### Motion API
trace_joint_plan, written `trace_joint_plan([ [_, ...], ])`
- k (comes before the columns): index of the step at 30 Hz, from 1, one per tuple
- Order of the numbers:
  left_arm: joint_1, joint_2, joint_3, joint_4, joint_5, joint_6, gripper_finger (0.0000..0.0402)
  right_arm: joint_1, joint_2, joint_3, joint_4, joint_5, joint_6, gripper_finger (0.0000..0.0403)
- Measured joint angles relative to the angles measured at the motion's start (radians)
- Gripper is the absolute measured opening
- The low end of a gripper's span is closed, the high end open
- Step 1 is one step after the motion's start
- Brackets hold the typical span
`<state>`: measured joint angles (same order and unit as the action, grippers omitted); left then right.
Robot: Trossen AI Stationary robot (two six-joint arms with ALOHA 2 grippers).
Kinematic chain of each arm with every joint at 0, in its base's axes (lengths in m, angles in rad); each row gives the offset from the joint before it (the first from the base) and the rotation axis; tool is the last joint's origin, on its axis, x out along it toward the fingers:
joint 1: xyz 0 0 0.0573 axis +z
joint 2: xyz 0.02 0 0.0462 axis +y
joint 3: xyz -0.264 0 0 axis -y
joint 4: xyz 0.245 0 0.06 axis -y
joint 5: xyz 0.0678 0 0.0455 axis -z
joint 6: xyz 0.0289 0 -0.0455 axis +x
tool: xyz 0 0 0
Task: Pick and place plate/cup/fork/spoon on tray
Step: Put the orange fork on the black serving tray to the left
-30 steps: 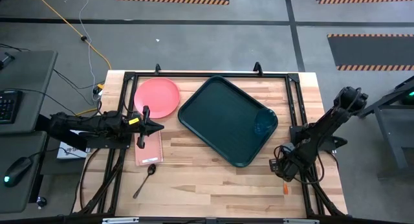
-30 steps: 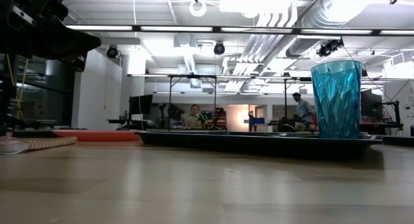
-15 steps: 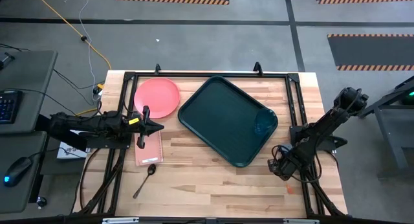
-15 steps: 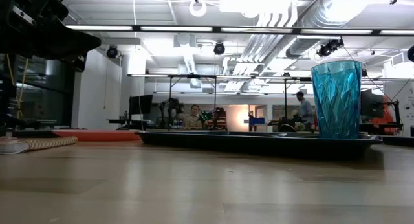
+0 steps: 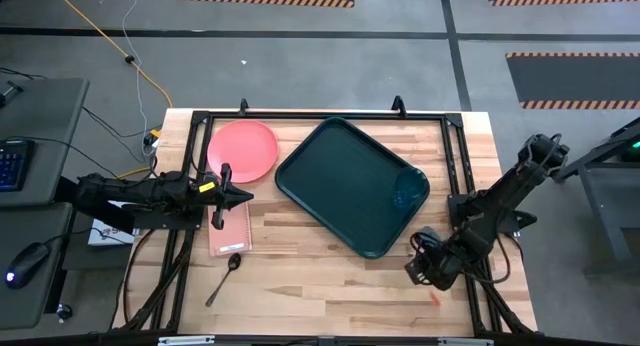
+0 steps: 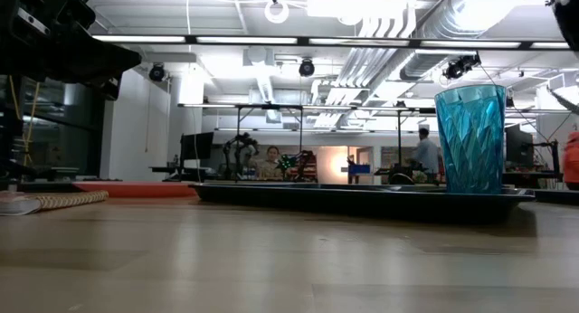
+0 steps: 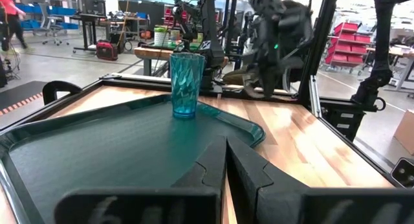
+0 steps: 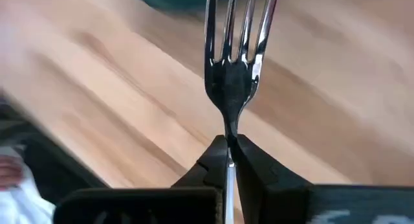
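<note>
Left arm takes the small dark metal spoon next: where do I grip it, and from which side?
Grip the small dark metal spoon mid-handle, from straight above, jaws across the handle. It lies flat on the wooden table with its oval bowl close to the pink rectangular slab, so the slim handle is the freer part.

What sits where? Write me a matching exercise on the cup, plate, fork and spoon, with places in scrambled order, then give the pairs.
Things:
1. cup
2. plate
3. fork
4. spoon

Places:
a. clamped in the right gripper
b. standing in a corner of the tray
c. lying on the table at the end of the pink slab
d. flat on the table beside the tray

Pairs: 1-b, 2-d, 3-a, 4-c.

The left gripper waits between plate and slab.
</note>
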<state>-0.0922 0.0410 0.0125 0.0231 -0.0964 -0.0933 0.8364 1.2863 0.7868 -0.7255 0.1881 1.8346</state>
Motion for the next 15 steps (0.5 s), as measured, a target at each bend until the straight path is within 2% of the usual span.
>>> trace_joint_plan([
  [4, 0.000, 0.000, 0.000, 0.000, 0.000, 0.000, 0.0005, -0.036, -0.001, 0.076, -0.006, 0.254, -0.189, 0.0003],
  [7, 0.000, 0.000, 0.000, 0.000, 0.000, 0.000, 0.0005, -0.109, -0.001, 0.105, 0.045, 0.380, -0.347, 0.0002],
  [15, 0.000, 0.000, 0.000, 0.000, 0.000, 0.000, 0.0005, -0.350, 0.009, 0.112, 0.470, 0.517, -0.776, 0.0001],
])
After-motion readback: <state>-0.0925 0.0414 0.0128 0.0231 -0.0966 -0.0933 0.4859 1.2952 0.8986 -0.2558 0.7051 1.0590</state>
